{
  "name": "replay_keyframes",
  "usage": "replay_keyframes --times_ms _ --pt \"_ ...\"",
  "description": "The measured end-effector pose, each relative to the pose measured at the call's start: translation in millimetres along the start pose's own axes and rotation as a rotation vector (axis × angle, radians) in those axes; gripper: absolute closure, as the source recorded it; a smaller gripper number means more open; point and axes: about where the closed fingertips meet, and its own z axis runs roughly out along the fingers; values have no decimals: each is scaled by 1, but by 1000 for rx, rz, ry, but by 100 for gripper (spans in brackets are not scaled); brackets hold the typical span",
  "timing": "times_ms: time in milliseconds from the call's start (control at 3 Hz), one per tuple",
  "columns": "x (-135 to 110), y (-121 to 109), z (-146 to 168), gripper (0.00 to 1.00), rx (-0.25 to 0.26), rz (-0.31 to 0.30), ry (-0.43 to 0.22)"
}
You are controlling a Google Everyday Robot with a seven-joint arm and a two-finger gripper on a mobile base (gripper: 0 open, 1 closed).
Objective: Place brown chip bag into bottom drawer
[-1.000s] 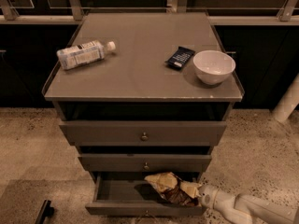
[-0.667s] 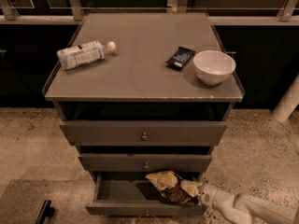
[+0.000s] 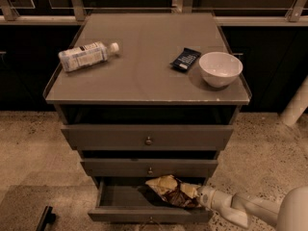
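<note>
Currently my white two-finger gripper (image 3: 199,197) sits over the right part of the open flat-fronted grey bottom drawer (image 3: 118,196), its jaws pinched narrow on the crinkly dark-brown and pale-yellow foil chip bag (image 3: 169,189). The bag pokes above the bottom drawer; I think that if I release it so, it may catch the grey middle drawer (image 3: 120,168) just above and block closing.

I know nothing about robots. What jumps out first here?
A crinkly brown chip bag sits in the open bottom drawer, with the robot's white gripper at its right edge. On the cabinet top, a plastic bottle lies on its side at left; a white bowl stands at right beside a dark packet.
</note>
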Motion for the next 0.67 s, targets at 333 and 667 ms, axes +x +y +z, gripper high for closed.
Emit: replay_keyframes --times_ms 333,667 --pt "0 0 1 81 -1 -1 0" --pt "0 0 1 58 -1 -1 0"
